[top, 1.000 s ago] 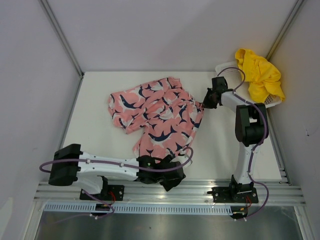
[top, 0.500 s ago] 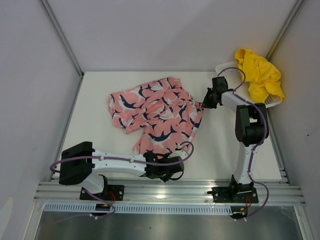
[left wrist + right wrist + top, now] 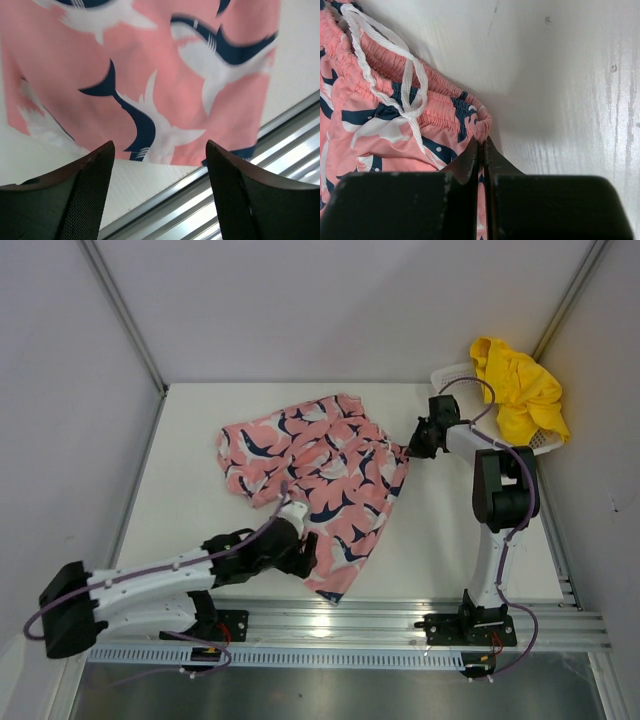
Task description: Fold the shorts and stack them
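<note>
I see the left gripper (image 3: 159,150) spread wide, empty, above the pink shorts (image 3: 320,465) at frame centre; right gripper (image 3: 482,145) clamped on their waistband (image 3: 437,102).

The shorts (image 3: 315,465) are lying centrally on the tabletop (image 3: 190,440); a yellow cloth (image 3: 520,390) is seemingly sitting in the far-right corner basket (image 3: 452,377).

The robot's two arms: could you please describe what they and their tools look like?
The left arm and right arm share white tubular links, black joint housings and a thin purple cable looped alongside. The left tool has two broad dark fingers with fine mesh-textured inner faces. The right tool has black fingers tapering to thin tips from a blocky black body.
</note>
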